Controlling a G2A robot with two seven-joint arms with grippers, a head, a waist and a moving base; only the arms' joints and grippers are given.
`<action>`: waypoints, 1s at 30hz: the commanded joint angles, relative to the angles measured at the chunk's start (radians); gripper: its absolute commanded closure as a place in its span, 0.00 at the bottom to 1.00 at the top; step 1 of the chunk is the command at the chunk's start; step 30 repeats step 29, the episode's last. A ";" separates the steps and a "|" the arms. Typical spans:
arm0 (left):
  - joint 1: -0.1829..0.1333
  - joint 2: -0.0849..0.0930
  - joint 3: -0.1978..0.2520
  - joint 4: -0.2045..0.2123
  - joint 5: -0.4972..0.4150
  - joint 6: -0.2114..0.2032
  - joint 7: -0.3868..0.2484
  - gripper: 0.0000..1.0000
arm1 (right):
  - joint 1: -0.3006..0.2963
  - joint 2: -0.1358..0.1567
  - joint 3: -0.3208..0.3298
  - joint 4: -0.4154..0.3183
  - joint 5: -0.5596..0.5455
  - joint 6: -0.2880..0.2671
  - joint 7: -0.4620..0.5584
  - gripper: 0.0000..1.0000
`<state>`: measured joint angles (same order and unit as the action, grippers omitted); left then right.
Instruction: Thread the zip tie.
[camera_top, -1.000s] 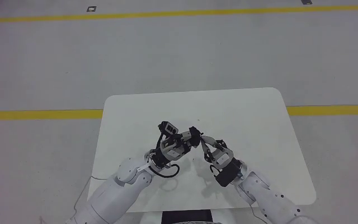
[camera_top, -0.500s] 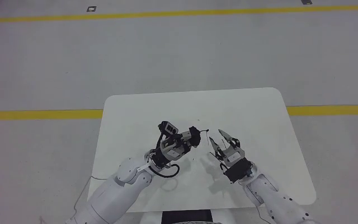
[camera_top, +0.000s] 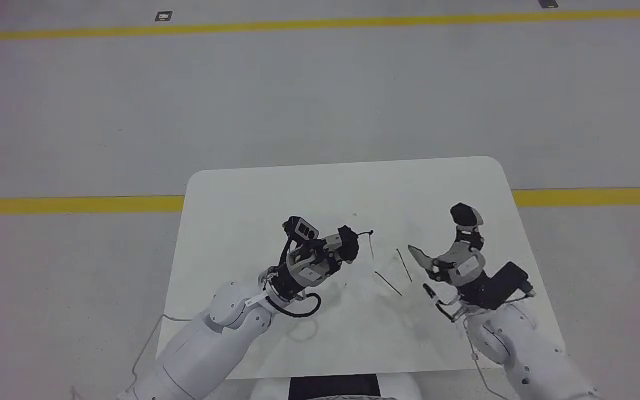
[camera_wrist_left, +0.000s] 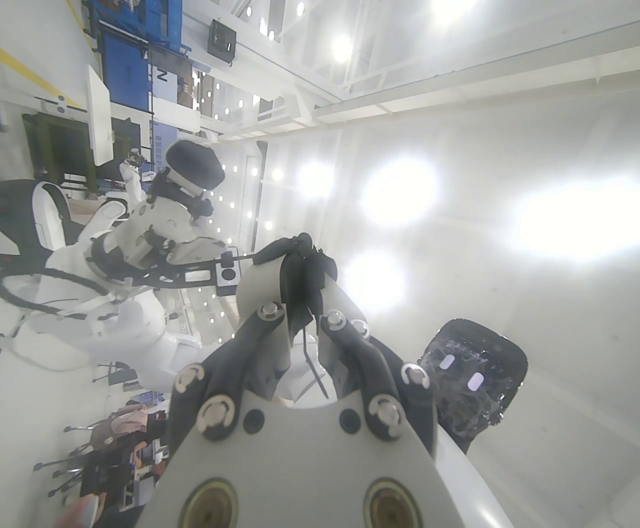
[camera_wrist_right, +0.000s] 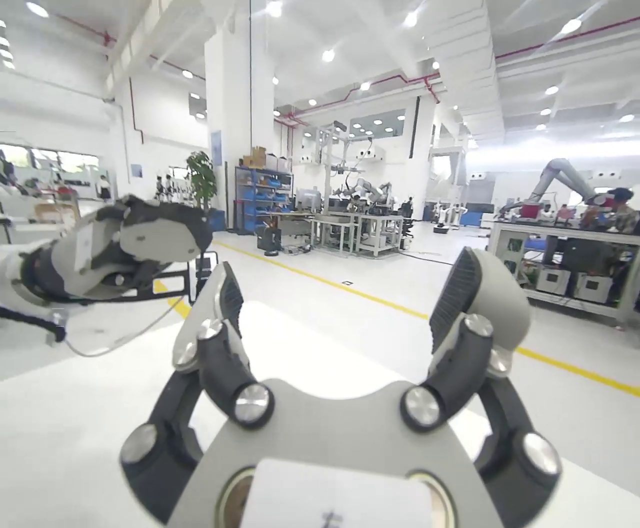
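My left gripper (camera_top: 348, 243) hovers over the middle of the white table (camera_top: 250, 200), shut on a black zip tie (camera_top: 364, 235) whose thin end pokes out toward the right arm. In the left wrist view the black zip tie (camera_wrist_left: 300, 285) is pinched between the fingertips of the left gripper (camera_wrist_left: 302, 255), and a thin strap runs back toward the wrist. My right gripper (camera_top: 437, 232) is off to the right, open, with nothing between its pads. The right wrist view shows the right gripper (camera_wrist_right: 345, 265) spread wide, with the left gripper (camera_wrist_right: 155, 240) farther off.
Two thin dark strips (camera_top: 386, 282) lie on the table between the two grippers. Bare table spreads toward the far edge and the left side. The table's right edge (camera_top: 535, 270) is close to the right arm.
The right gripper, first close against the left gripper at the zip tie, has opened and drawn away to the right. The left arm has kept still with the zip tie.
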<state>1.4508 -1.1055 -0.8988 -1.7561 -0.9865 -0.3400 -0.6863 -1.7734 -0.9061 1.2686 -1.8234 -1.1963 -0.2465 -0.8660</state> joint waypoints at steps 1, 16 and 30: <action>0.000 0.000 0.000 0.000 0.000 0.000 0.000 1.00 | -0.016 0.002 0.033 -0.020 0.054 -0.050 0.001 0.00; 0.000 0.000 0.000 0.000 0.000 0.000 0.000 1.00 | -0.059 0.017 0.070 -0.111 0.216 -0.094 0.021 0.00; 0.000 0.000 0.000 0.000 0.000 0.000 0.000 1.00 | -0.056 0.013 0.058 -0.149 0.410 -0.094 0.058 0.00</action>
